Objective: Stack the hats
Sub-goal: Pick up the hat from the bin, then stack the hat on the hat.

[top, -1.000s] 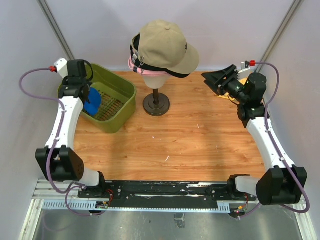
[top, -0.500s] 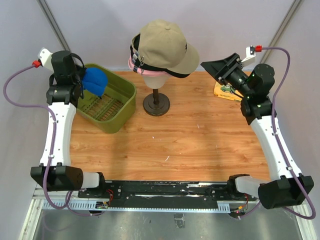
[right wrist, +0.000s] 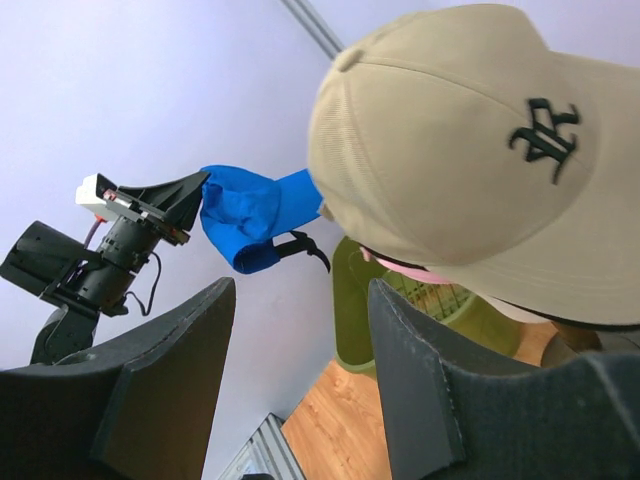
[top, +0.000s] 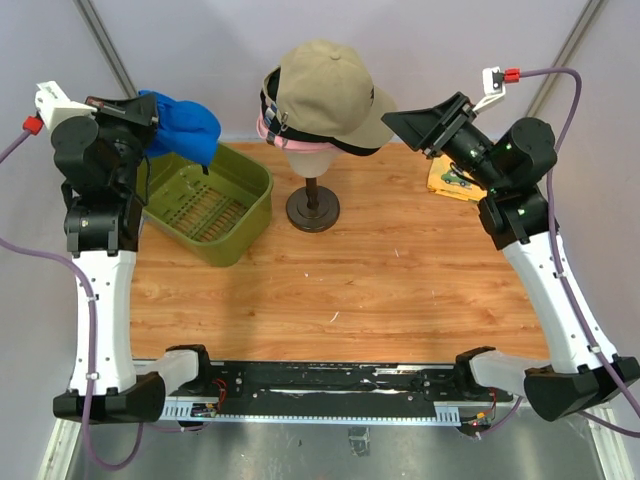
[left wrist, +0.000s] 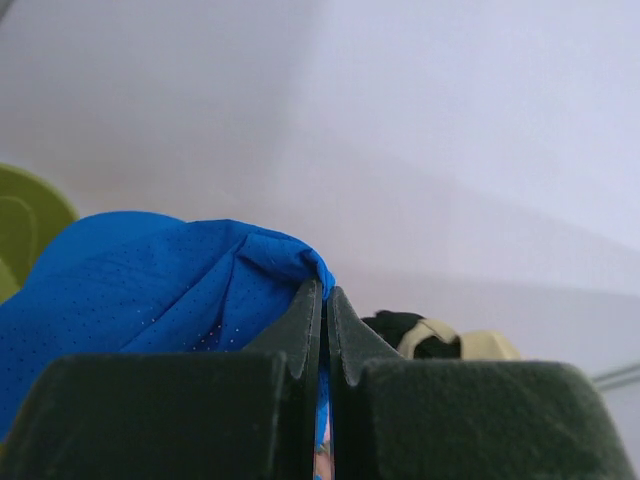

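Note:
My left gripper (top: 148,112) is shut on the bright blue hat (top: 183,126) and holds it in the air above the green bin's back left corner. The blue fabric fills the left of the left wrist view (left wrist: 140,290), pinched between my fingers. A beige hat (top: 330,95) sits on top of black and pink hats (top: 272,126) on the mannequin head. The beige hat also shows in the right wrist view (right wrist: 470,140). My right gripper (top: 405,122) is open and empty, raised just right of the beige hat's brim.
The olive-green bin (top: 210,200) stands at the back left of the wooden table. The mannequin's dark stand (top: 313,208) is at the back middle. A small yellow card (top: 455,180) lies at the back right.
My left arm has lifted the blue hat out of the bin and raised it up. My right gripper has risen and moved left towards the beige hat.

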Controlling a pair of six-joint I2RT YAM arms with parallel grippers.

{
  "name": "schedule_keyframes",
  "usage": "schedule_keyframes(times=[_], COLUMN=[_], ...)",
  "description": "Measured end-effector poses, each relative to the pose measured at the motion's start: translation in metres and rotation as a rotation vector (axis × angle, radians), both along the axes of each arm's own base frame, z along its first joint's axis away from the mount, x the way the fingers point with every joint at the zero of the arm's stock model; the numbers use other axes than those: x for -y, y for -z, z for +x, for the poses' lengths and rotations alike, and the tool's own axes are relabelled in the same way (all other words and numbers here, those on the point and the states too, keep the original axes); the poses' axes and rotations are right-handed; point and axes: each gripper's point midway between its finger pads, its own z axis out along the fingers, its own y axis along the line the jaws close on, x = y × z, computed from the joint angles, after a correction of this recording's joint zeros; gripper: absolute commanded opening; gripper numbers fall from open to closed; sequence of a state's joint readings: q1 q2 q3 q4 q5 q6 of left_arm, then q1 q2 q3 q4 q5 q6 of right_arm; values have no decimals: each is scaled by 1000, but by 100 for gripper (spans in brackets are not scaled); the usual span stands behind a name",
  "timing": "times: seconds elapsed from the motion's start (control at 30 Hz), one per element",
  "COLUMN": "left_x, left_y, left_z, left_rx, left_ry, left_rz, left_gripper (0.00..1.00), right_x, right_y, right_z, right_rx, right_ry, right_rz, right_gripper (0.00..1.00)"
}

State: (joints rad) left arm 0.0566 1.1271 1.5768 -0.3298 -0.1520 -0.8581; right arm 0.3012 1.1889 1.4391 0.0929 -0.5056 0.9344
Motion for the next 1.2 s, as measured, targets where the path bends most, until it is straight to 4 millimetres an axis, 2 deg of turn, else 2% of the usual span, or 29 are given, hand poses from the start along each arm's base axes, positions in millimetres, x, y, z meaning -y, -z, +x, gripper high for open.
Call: schedule_keyframes(times=[0.27,0.47,0.6,0.73,0.9,1.0,1.2], left_x=[33,66,82,98,114,122,134], left_y=[-57,-119,-145,-157,-167,-169,-163], left_z=[-42,-82,-105,-119,-133,-137,-136], left_rx=[206,386,465,510,553,563,553], left_ry=[171,351,448,555,677,740,849], left_rz=[6,37,52,41,26,15,-12], left_gripper=[1,0,0,0,1,0,0], right_x=[-32,-66,-80,-92,-118,-134,-149], right_y=[-23,-24,-24,-33,-39,-40,-50], right_z=[-7,-11,-18,-24,-36,-43,-49], right_rx=[46,37,26,33,13,-1,-3], right_ry=[-99,-194,-244,-306,-408,-466,-526], right_rz=[4,2,19,74,144,174,223], right_gripper=[56,56,56,57,60,60,61])
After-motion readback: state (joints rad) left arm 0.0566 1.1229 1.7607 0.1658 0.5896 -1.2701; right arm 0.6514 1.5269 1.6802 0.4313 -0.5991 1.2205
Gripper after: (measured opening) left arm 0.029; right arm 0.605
